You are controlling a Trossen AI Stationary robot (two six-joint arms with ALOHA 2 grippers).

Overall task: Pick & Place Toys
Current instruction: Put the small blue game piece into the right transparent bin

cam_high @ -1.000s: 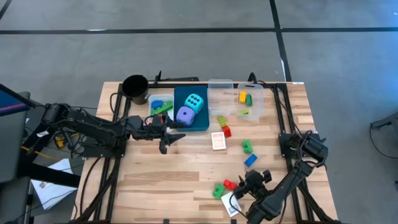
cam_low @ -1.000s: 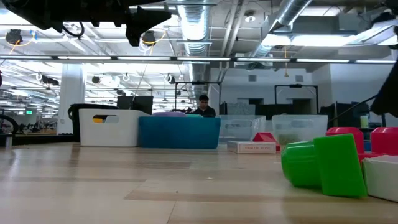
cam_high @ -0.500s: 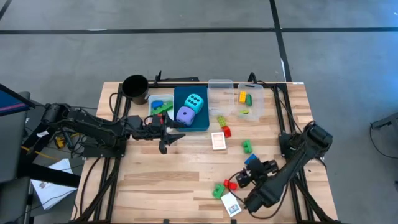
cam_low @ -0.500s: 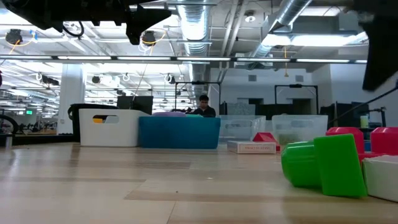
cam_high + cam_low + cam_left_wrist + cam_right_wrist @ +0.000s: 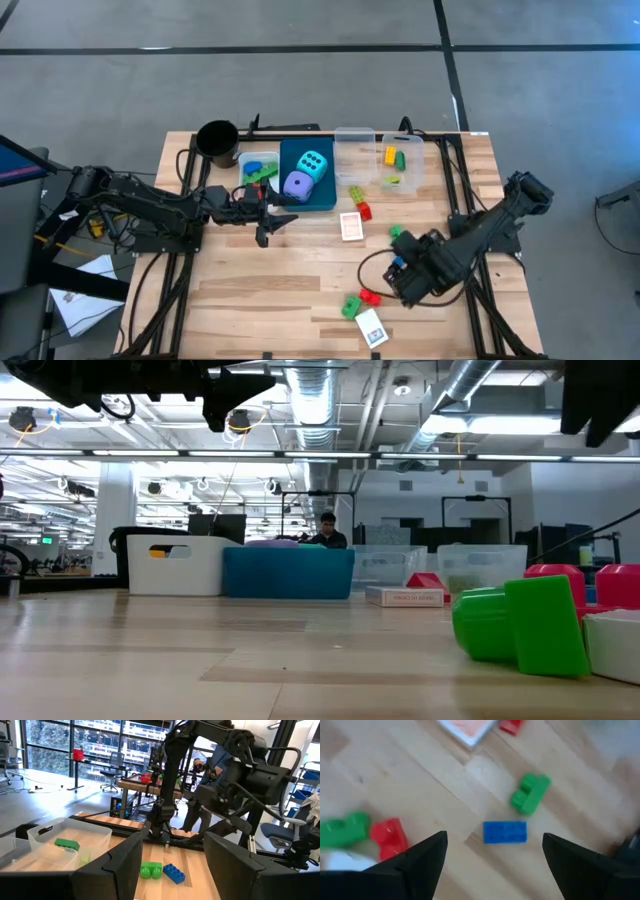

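My right gripper [image 5: 492,865] is open and hangs above a blue brick [image 5: 505,831] that lies flat on the table; it touches nothing. In the high view it [image 5: 402,268] is at the table's right, near a green brick [image 5: 397,233]. A green brick [image 5: 351,305] and a red brick [image 5: 370,296] lie closer to the near edge, beside a white card [image 5: 370,327]. My left gripper [image 5: 272,222] is open and empty, held above the table just near of the blue bin [image 5: 325,200].
The blue bin holds a cyan die [image 5: 314,162] and a purple die [image 5: 297,184]. A white bin [image 5: 243,180], two clear bins [image 5: 355,135] [image 5: 416,170] and a black cup [image 5: 217,140] stand along the far edge. A pink card [image 5: 351,226] and more bricks [image 5: 360,203] lie mid-table.
My right gripper has gone from the table's near edge toward the far edge, past the green and red bricks, and now hangs over the blue brick. Its arm has risen.
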